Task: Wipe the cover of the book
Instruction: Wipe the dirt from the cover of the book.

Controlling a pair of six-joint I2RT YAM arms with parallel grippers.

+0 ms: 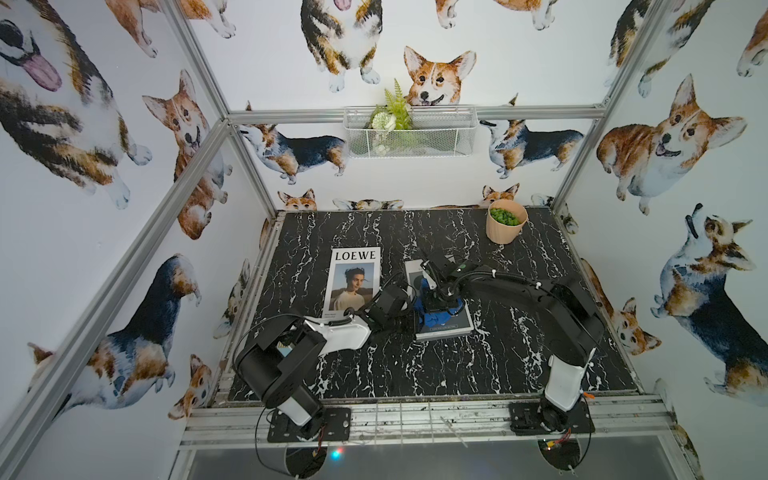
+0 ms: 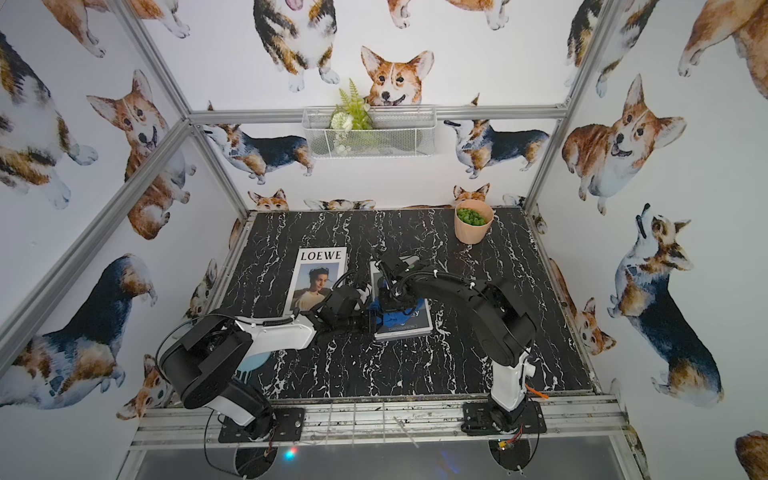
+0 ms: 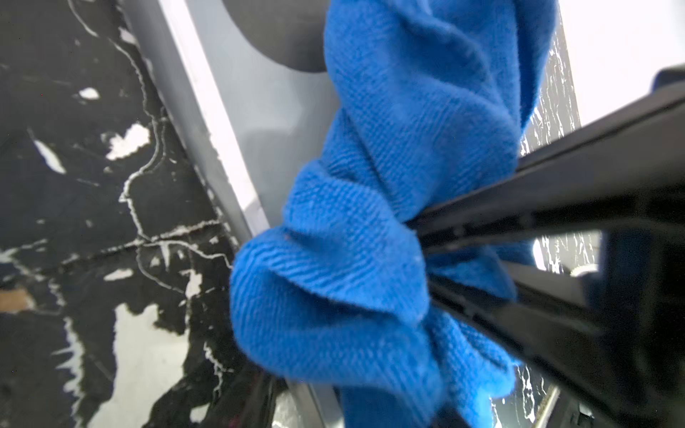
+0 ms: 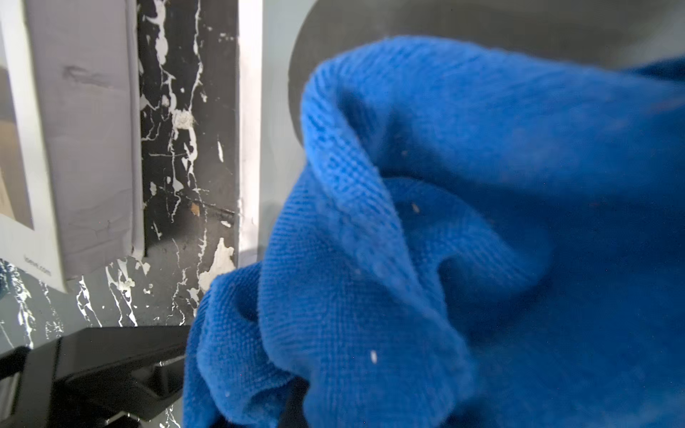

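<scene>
The book (image 1: pixel 457 323) (image 2: pixel 417 325) lies flat mid-table, with a grey and dark cover and a white border. A bunched blue cloth (image 1: pixel 434 318) (image 2: pixel 390 320) rests on its left half. My right gripper (image 1: pixel 434 305) (image 2: pixel 392 305) points down over the book and is shut on the cloth. In the left wrist view its black fingers (image 3: pixel 519 207) pinch the cloth (image 3: pixel 370 222) above the cover (image 3: pixel 259 111). My left gripper (image 1: pixel 415 307) (image 2: pixel 372 320) reaches in from the left. Its fingers (image 4: pixel 122 355) are at the book's left edge.
A LOEWE magazine (image 1: pixel 353 282) (image 4: pixel 85 148) lies just left of the book, under the left arm's reach. A tan pot of green plants (image 1: pixel 506 222) stands at the back right. A wire basket (image 1: pixel 409 133) hangs on the back wall.
</scene>
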